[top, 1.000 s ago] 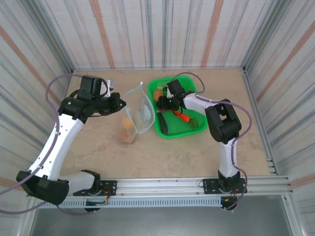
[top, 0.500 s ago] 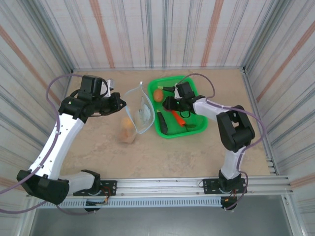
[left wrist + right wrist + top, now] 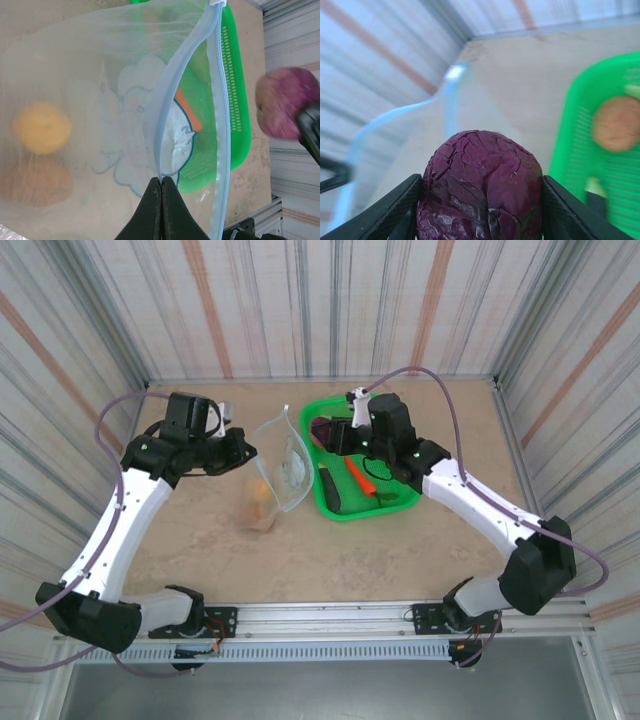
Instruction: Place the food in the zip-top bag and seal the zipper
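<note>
Onion (image 3: 481, 186) between fingers (image 3: 395, 212) of right hand (image 3: 480, 202).

The bag (image 3: 75, 75) is thin clear plastic film, smooth, faintly hazy; the onion (image 3: 480, 185) matt purple, crackled; the basket (image 3: 236, 75) glossy green plastic mesh; the table (image 3: 350, 560) matt mottled beige.

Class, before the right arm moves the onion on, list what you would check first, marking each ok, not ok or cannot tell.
1. Onion gripped by the right gripper: ok, a finger on each side.
2. Bag edge pinched by the left gripper: ok, shut on it.
3. Bag mouth open: ok, the zipper strips stand apart.
4. Onion over the mouth: not ok, it hangs over the basket, beside the bag.
5. Room inside: ok, the fruit and potato lie away from the mouth.
</note>
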{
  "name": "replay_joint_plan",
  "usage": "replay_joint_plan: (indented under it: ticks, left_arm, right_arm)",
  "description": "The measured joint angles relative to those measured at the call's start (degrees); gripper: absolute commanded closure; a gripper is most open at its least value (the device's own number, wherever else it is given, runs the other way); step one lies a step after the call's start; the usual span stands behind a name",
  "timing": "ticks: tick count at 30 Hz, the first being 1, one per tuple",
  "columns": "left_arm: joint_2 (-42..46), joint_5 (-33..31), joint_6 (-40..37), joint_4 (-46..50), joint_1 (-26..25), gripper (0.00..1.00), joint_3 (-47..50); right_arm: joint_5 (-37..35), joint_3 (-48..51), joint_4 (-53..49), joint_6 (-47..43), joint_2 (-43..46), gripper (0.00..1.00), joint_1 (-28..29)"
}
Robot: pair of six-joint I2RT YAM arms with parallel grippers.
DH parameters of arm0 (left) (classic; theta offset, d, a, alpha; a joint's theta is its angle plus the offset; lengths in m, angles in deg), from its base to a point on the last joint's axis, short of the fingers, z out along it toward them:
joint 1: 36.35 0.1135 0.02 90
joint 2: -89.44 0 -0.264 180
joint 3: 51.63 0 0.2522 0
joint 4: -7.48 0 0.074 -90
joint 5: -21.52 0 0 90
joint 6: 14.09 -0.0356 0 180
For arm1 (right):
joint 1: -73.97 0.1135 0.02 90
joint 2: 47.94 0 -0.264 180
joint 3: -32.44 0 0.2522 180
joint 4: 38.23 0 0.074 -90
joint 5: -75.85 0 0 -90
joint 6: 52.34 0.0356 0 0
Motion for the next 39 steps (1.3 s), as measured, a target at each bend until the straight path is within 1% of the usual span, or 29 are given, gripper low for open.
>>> replay_joint_plan:
  ticks: [3, 7, 12, 15, 19, 23, 30, 32, 36, 39]
  left_arm:
    - [-0.04, -0.02, 0.46, 0.02, 0.0, 1.0, -0.2]
    - [-0.04, -0.04, 0.7, 0.09, 0.0, 1.0, -0.46]
    - [0.09, -0.48, 1.49, 0.42, 0.0, 1.0, -1.01]
    - [0.35, -0.48, 1.97, 0.44, 0.0, 1.0, -1.01]
    - [0.74, -0.5, 1.99, 0.44, 0.0, 1.0, -1.03]
    - [0.96, -0.81, 2.01, 0.44, 0.0, 1.0, -1.11]
    - [0.94, -1.09, 2.01, 0.42, 0.37, 1.0, -1.11]
    - [0.87, -1.42, 2.01, 0.37, 0.37, 1.0, -1.14]
    - [0.22, -2.01, 2.01, 0.28, 0.37, 1.0, -1.53]
    - [-0.76, -2.23, 2.01, -0.07, 0.72, 1.0, -2.25]
  right_arm:
    - [-1.46, -3.06, -1.01, -1.05, 0.07, 0.43, 4.94]
    - [-2.58, -5.88, -2.38, -1.79, -0.96, 0.43, 9.73]
    - [-5.66, -7.1, -3.52, -1.92, -5.42, 0.39, 12.83]
    - [-10.03, -7.56, -4.83, -2.45, -9.16, 0.38, 14.99]
    - [-14.53, -11.32, -7.85, -2.6, -14.97, 0.36, 17.22]
    - [-17.64, -18.82, -11.15, -2.6, -21.16, 0.34, 17.03]
    - [-18.38, -28.81, -15.1, -2.51, -28.5, 0.32, 15.41]
    - [-18.36, -30.18, -15.76, -2.38, -29.81, 0.28, 14.86]
    - [-18.36, -30.75, -16.5, -2.36, -31.1, 0.24, 14.08]
    - [-17.92, -31.26, -16.46, -2.27, -31.93, 0.14, 13.75]
